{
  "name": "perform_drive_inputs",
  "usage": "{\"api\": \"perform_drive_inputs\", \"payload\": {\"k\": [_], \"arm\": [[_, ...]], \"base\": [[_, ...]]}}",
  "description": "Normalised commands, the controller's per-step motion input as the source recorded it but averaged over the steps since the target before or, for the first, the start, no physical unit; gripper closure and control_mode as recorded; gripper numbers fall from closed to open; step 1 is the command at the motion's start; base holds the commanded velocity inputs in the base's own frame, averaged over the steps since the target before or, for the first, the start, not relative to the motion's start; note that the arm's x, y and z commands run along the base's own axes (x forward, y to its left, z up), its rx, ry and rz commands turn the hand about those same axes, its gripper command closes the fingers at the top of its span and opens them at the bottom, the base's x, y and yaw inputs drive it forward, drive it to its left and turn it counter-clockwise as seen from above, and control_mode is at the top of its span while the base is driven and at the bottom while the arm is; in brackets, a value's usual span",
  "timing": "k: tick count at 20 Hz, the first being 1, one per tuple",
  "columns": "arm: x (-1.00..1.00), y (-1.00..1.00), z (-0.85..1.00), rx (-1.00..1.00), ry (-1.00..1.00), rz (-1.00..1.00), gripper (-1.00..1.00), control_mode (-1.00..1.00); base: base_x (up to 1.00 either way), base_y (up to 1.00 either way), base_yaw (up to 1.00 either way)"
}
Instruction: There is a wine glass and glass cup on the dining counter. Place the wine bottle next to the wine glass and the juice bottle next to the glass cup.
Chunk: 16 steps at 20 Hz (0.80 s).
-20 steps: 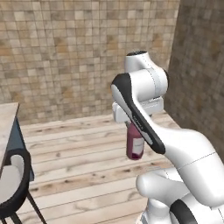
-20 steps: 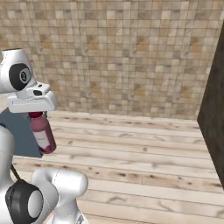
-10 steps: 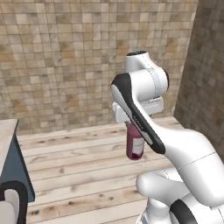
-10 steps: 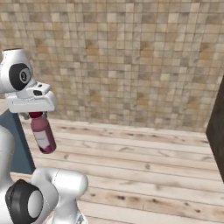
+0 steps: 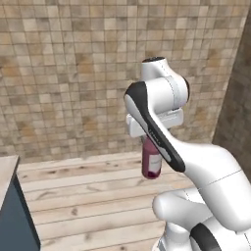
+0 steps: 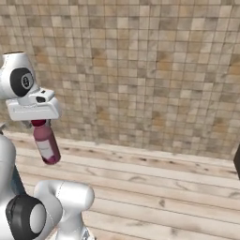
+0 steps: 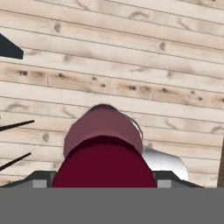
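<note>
One bottle is carried at this moment: the claw (image 6: 39, 123) is clamped on the dark red cap of the juice bottle (image 6: 46, 145), which hangs below it, clear of the wooden plank floor (image 6: 154, 187); the left base view shows the same bottle (image 5: 151, 161) partly behind the arm. In the hand view the cap and maroon shoulder (image 7: 103, 153) sit directly under the camera with floor planks beyond. Against the earlier pictures, the claw and bottle keep the same place in each base view while the whole background has shifted: the tiled wall (image 6: 140, 70) has slid sideways and the beige slab with its dark blue side (image 5: 12, 215) has moved toward the picture's lower left edge. This indicates base motion, not arm motion. Judgement: the transport step is under way; placement beside the glass cup is not yet done.
</note>
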Motion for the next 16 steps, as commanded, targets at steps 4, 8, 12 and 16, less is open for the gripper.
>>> {"api": "perform_drive_inputs", "payload": {"k": [4, 8, 12, 16], "arm": [[0.0, 0.0, 0.0, 0.0, 0.0, 0.0, 1.0, 1.0], [0.0, 0.0, 0.0, 0.0, 0.0, 0.0, 1.0, 1.0], [0.0, 0.0, 0.0, 0.0, 0.0, 0.0, 1.0, 1.0], [0.0, 0.0, 0.0, 0.0, 0.0, 0.0, 1.0, 1.0]], "base": [[0.74, -0.11, 0.26], [0.69, -0.1, 0.32], [0.57, -0.05, 0.44], [0.41, -0.02, 0.62]]}}
